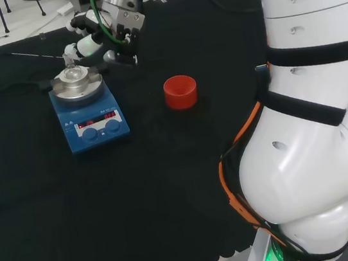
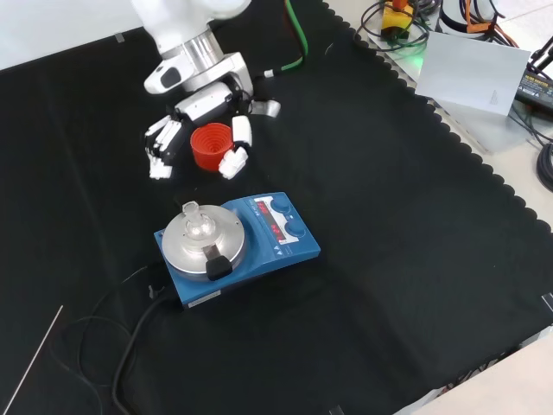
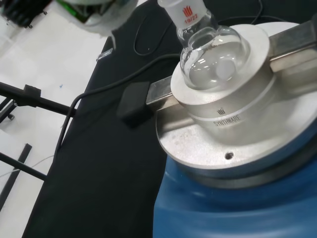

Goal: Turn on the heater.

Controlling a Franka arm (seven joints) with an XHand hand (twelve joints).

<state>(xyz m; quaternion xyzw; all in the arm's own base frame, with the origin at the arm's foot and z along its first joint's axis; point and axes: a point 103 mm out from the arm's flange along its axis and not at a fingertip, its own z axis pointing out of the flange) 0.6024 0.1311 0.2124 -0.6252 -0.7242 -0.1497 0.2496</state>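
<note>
The heater (image 1: 90,124) is a blue hotplate with a silver top block, two blue knobs (image 1: 102,131) and a display lit red. A small round clear flask (image 1: 73,72) sits in the block. My hand (image 1: 92,43) hovers just behind and above the flask, open, fingers relaxed and holding nothing. From the front, the hand (image 2: 204,102) hangs beyond the heater (image 2: 251,246), its fingertips (image 2: 234,159) pointing down at the cloth. Close up at the wrist, the flask (image 3: 213,54) rests on the silver block (image 3: 233,124) over the blue body (image 3: 237,208).
A red ribbed ring stand (image 1: 180,92) sits on the cloth right of the heater; from the front the stand (image 2: 211,144) shows between the fingers. The heater's black cable (image 2: 130,337) trails toward the front edge. A thin rod (image 2: 30,363) lies nearby. The arm's white links (image 1: 315,117) rise at the right.
</note>
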